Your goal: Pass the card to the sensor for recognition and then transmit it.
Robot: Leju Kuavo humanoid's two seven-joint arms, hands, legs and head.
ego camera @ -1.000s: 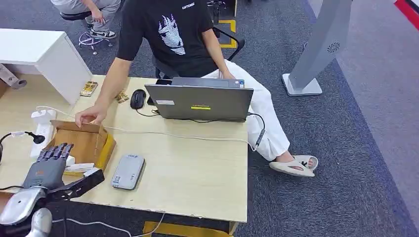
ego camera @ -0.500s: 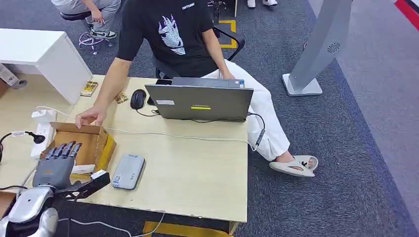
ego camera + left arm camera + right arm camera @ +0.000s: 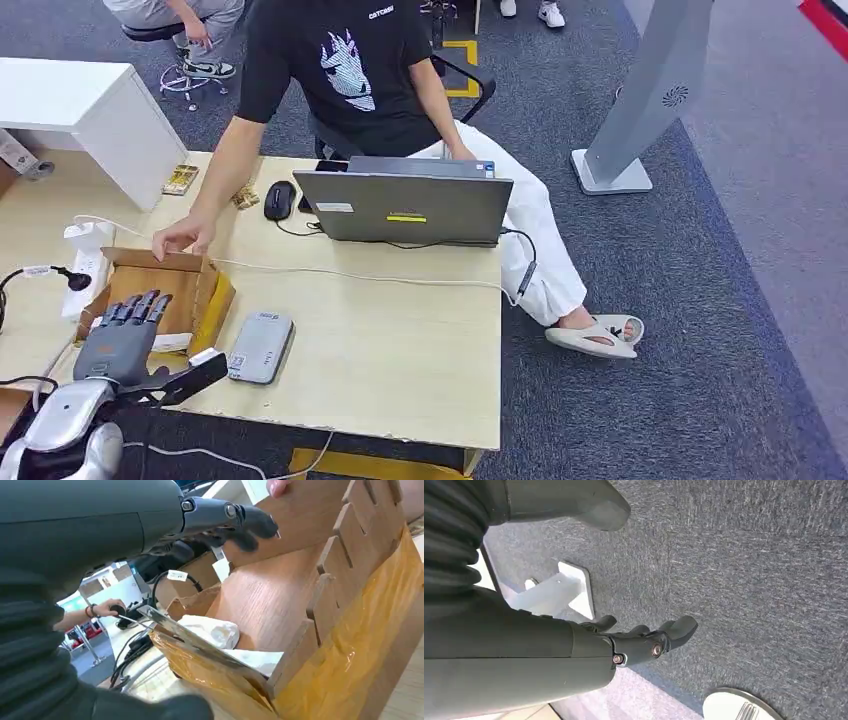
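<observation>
Left hand [image 3: 120, 340] hovers flat over the box [image 3: 205, 285] holding cards [image 3: 255, 659]

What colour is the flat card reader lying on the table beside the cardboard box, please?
The card reader is grey, with a small label near one end; the head view shows it best.

You face a light wooden desk [image 3: 400, 360], grey-blue carpet [image 3: 720, 300], white cabinet [image 3: 70, 95], grey stand [image 3: 640, 110] beyond.

Brown cardboard box [image 3: 178, 290], grey sensor [image 3: 259, 347], pale wood table [image 3: 400, 340], grey laptop [image 3: 405, 207]
</observation>
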